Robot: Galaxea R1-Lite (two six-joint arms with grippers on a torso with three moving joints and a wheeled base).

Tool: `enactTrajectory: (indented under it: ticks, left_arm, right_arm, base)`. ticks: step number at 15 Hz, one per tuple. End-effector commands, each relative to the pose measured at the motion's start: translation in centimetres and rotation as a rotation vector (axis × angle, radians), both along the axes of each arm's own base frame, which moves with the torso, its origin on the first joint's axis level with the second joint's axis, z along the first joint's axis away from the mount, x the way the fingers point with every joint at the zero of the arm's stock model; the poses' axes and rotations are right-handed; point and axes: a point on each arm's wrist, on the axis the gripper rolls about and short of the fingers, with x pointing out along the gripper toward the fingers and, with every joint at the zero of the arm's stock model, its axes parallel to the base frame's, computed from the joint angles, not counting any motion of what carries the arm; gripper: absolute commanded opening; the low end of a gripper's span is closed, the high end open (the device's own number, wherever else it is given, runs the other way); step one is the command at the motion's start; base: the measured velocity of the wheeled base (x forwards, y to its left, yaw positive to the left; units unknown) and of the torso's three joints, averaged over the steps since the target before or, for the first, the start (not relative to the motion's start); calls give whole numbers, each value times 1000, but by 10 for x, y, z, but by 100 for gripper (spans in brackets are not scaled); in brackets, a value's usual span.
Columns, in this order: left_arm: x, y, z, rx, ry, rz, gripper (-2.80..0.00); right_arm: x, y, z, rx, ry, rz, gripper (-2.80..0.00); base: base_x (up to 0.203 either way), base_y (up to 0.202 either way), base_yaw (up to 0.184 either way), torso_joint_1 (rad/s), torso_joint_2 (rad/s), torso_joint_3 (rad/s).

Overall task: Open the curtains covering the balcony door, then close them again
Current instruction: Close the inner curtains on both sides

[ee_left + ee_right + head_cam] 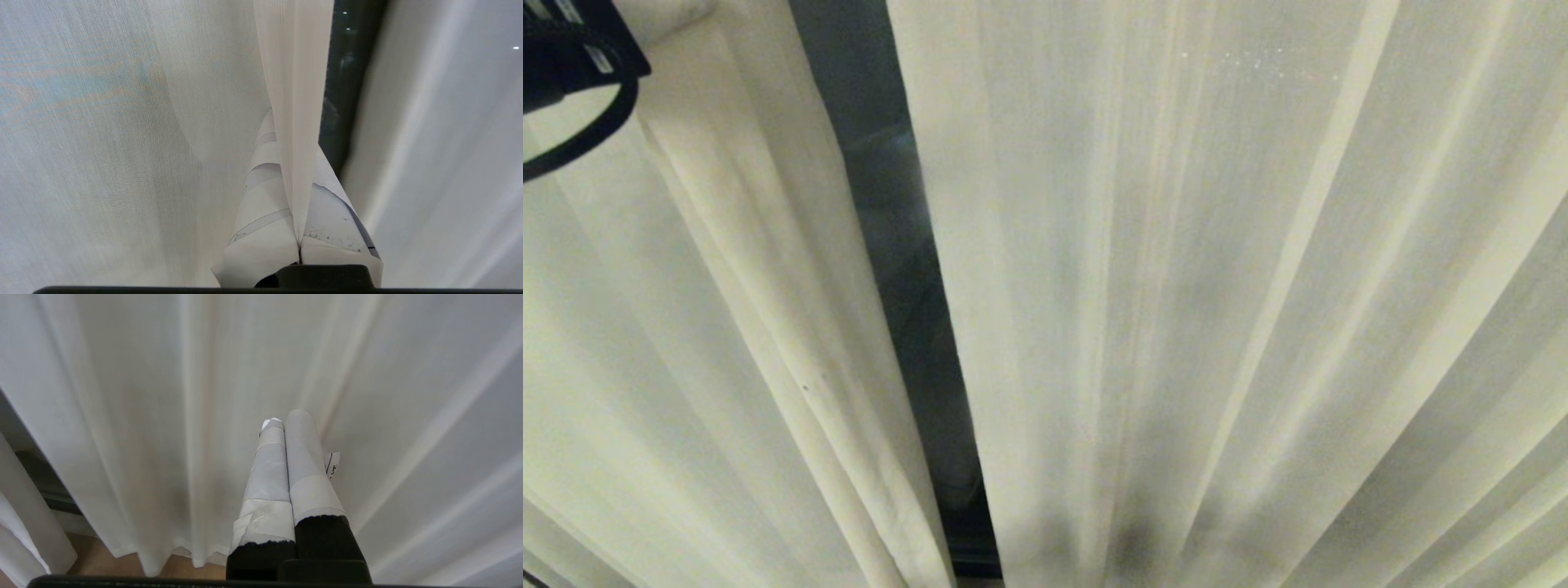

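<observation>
Beside the dark gap showing the balcony door (907, 327), a fold of the curtains (298, 122) is clamped by the left gripper (299, 245); the right gripper (286, 420) fingers are pressed together, holding nothing.

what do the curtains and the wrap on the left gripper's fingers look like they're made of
Curtains: thin woven fabric, matte cream; fine thread grain shows and the weave looks semi-sheer. Left gripper, shut on a curtain fold: its fingers seem wrapped in whitish tape, with overlapping strip edges and scuff specks.

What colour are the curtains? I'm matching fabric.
Cream-beige curtains with long vertical pleats, clearest in the head view.
</observation>
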Motion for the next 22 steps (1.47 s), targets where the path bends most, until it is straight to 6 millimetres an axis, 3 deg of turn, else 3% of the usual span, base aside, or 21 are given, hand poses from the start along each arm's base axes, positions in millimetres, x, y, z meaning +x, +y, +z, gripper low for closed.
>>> enactTrajectory:
  ticks: [1, 22]
  left_arm:
    - [0, -2, 0, -1, -1, -10, -280]
    - [-1, -3, -2, 0, 5, -14, -280]
  right_arm:
    - [0, 0, 0, -1, 2, 2, -280]
    - [0, 0, 0, -1, 2, 2, -280]
  base:
    - [0, -190, 1, 1, 2, 0]
    - [0, -189, 1, 3, 3, 3]
